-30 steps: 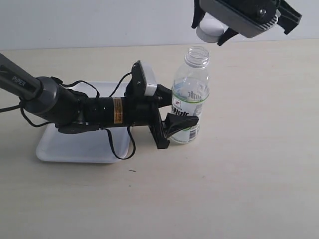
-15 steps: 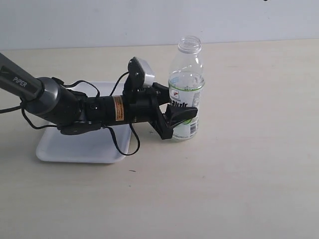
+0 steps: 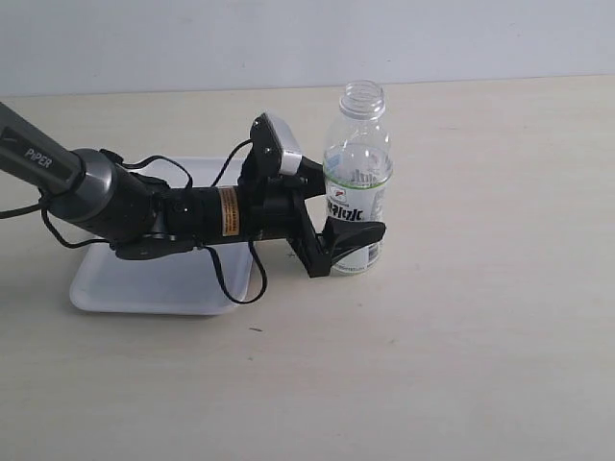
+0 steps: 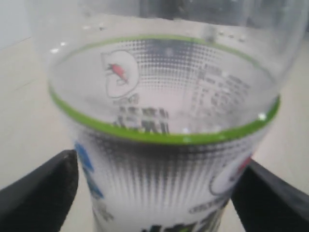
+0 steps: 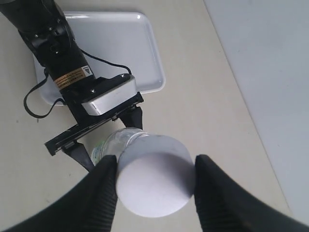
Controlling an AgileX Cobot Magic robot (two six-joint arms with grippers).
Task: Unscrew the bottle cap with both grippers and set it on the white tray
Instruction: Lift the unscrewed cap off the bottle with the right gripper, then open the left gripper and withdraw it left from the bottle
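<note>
The clear bottle [image 3: 357, 168] stands upright on the table, its neck open and uncapped. My left gripper [image 3: 348, 216], on the grey PiPER arm, is open around the bottle's labelled lower part. Up close, the bottle [image 4: 159, 130] fills the left wrist view, with a black finger on either side of it. My right gripper [image 5: 155, 162] is out of the exterior view. It is shut on the white bottle cap [image 5: 154, 181], high above the bottle [image 5: 112, 144]. The white tray [image 3: 144, 280] lies to the left, under the left arm.
The left arm [image 5: 60, 53] and its cables lie across the tray [image 5: 120, 43] in the right wrist view. Beige table [image 3: 461, 336] extends in front of and to the right of the bottle. A pale wall [image 3: 288, 38] runs along the back.
The right gripper has risen out of the exterior view with the cap. The left gripper and the bottle are about where they were.
</note>
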